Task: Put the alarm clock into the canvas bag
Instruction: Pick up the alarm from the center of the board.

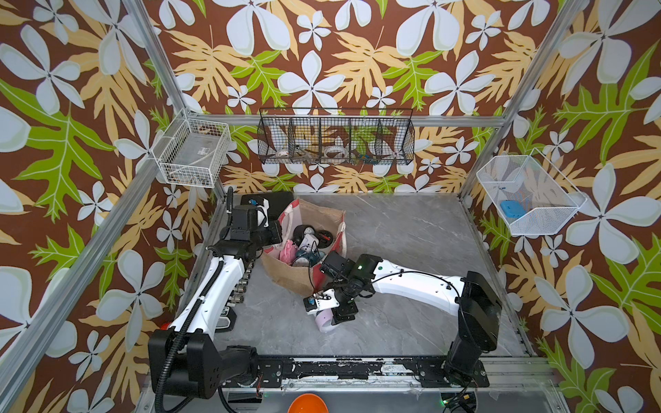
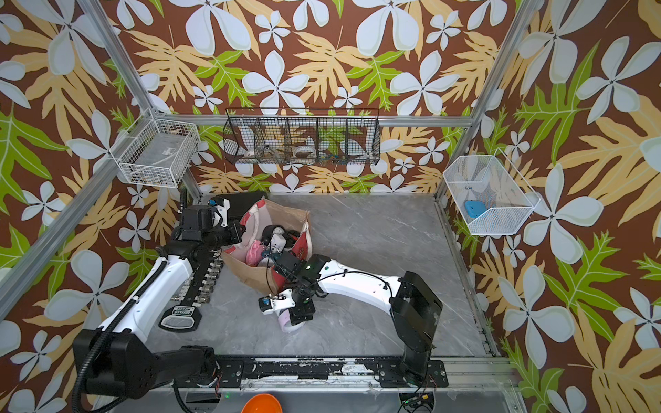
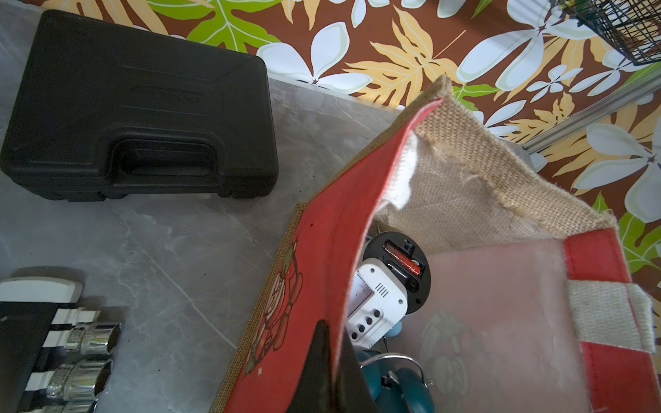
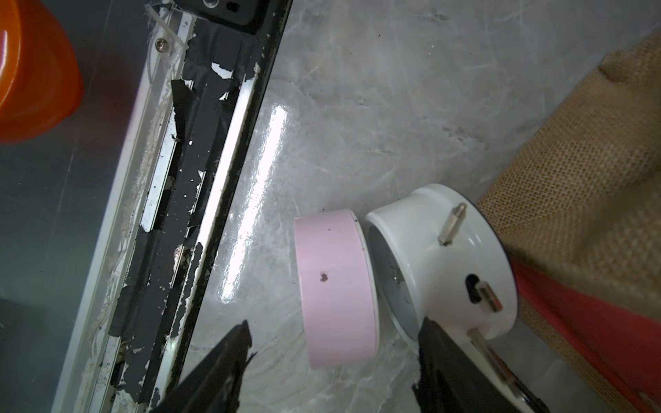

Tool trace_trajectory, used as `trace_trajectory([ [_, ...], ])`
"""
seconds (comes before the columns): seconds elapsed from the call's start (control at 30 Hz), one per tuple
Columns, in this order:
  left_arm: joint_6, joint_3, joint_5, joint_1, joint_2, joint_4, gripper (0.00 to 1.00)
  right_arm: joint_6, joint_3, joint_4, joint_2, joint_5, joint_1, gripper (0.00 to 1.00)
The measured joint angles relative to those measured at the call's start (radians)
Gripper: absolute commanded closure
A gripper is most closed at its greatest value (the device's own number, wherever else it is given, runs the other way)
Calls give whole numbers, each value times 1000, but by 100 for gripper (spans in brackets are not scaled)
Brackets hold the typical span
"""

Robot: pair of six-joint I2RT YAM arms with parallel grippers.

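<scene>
Straddling the pink alarm clock [image 4: 336, 271], your spread right claw [image 4: 336, 323] could snag the white clock [image 4: 447, 257]; left claw [image 3: 334, 368] pinches the canvas bag [image 3: 354, 200].

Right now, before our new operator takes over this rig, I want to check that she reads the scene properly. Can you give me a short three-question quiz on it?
1. True or false: the left tool is shut on the red panel of the canvas bag.
2. Which clock sits between the open fingers of the right tool?
A. the pink clock
B. the teal clock
C. the black clock
3. Fill in: the pink clock lies on the ___, outside the bag.

Key: 1 true; 2 A; 3 table.
</scene>
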Motion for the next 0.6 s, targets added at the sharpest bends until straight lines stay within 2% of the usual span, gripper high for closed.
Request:
trace_trajectory([
  [0.6, 0, 0, 0, 0, 0, 0, 100, -18, -19, 6, 33, -7, 9, 32],
])
